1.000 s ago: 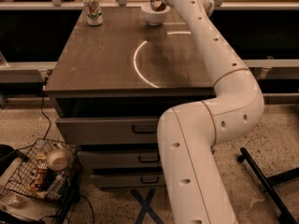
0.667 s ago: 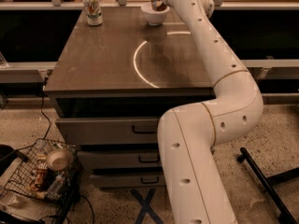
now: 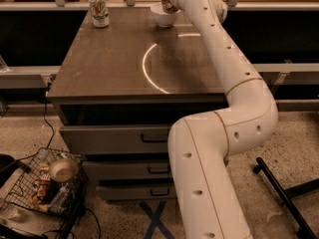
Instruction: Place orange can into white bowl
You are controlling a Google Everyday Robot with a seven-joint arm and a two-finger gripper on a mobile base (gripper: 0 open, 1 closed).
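The white bowl (image 3: 163,16) stands at the far edge of the dark table (image 3: 114,59). My arm reaches across the table's right side, and my gripper (image 3: 167,0) is right over the bowl, mostly hidden behind the wrist. A small brownish piece of the orange can (image 3: 168,7) shows at the gripper, just above the bowl's rim. The rest of the can is hidden. I cannot tell whether the can rests in the bowl.
A white-and-green can (image 3: 98,9) stands at the table's far left. A wire basket (image 3: 42,185) with a tan bowl (image 3: 63,170) sits on the floor at left. Drawers (image 3: 149,137) are under the tabletop. A black stand leg (image 3: 284,193) lies at right.
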